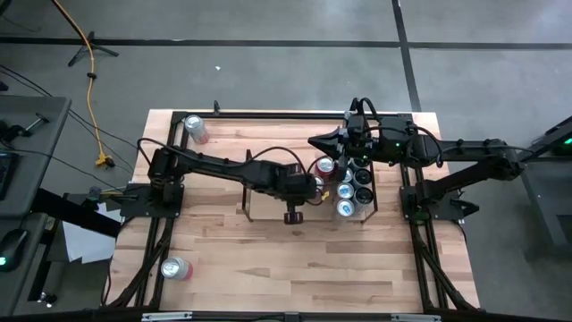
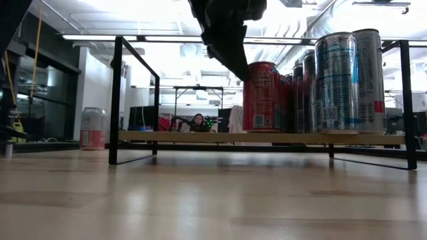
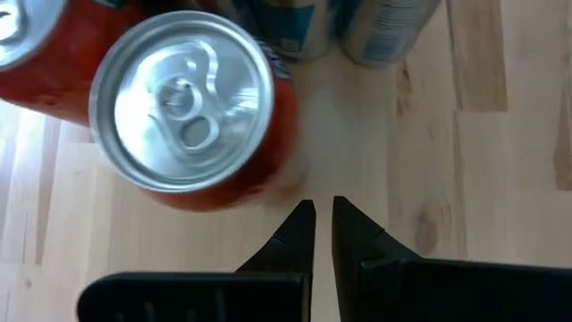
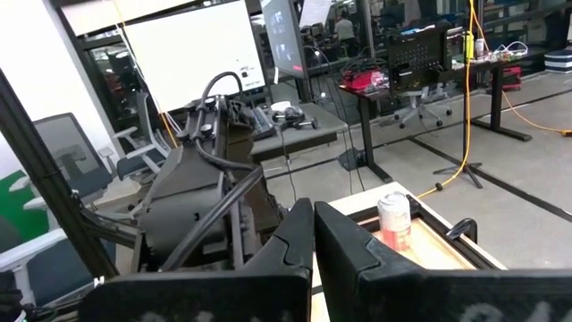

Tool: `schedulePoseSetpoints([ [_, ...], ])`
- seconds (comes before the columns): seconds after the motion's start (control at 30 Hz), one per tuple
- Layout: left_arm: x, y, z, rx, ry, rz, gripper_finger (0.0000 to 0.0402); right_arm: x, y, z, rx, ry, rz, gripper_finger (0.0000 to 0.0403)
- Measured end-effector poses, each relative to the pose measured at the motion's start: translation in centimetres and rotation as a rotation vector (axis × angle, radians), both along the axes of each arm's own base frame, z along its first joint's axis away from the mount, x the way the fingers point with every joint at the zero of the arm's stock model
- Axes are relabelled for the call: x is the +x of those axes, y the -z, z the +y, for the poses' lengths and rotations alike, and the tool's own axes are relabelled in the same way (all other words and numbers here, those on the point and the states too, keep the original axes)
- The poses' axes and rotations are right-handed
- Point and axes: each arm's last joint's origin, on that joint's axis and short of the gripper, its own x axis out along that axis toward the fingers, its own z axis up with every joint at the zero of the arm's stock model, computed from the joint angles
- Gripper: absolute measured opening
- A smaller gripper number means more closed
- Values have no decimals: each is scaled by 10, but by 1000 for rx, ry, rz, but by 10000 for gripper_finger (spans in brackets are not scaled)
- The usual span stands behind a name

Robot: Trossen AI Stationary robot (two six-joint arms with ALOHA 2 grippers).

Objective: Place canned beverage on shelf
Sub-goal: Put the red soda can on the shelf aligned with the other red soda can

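Note:
The shelf (image 1: pixel 245 204), a low black rod rack (image 2: pixel 117 100), stands mid-table. Several upright cans crowd its right end (image 1: pixel 354 190); the leftmost is a red can (image 2: pixel 261 97), whose silver top (image 3: pixel 183 112) fills the left wrist view. My left gripper (image 3: pixel 322 213) is shut with nothing between its fingers. It slants down just beside that red can's top (image 1: pixel 324 166), on the can's left in the low view (image 2: pixel 233 53). My right gripper (image 4: pixel 313 219) is shut and level, raised over the middle of the shelf's far edge.
A loose can stands at the table's far left (image 1: pixel 195 128), also seen in the low view (image 2: pixel 93 128) and the right wrist view (image 4: pixel 394 222). Another can stands at the near left (image 1: pixel 176 268). The shelf's left half (image 2: pixel 187 137) holds nothing. A person sits far behind the table (image 2: pixel 198 121).

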Motion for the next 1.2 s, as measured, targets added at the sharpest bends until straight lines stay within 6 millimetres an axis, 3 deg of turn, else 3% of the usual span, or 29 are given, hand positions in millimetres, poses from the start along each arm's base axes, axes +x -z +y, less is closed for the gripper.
schedulePoseSetpoints([
  [0.7,6,-3,36,48,-82,-55,0,0,0,0,-3,0,1,0],
  [1.2,16,6,39,45,-59,-85,0,0,0,0,-11,1,2,0],
])
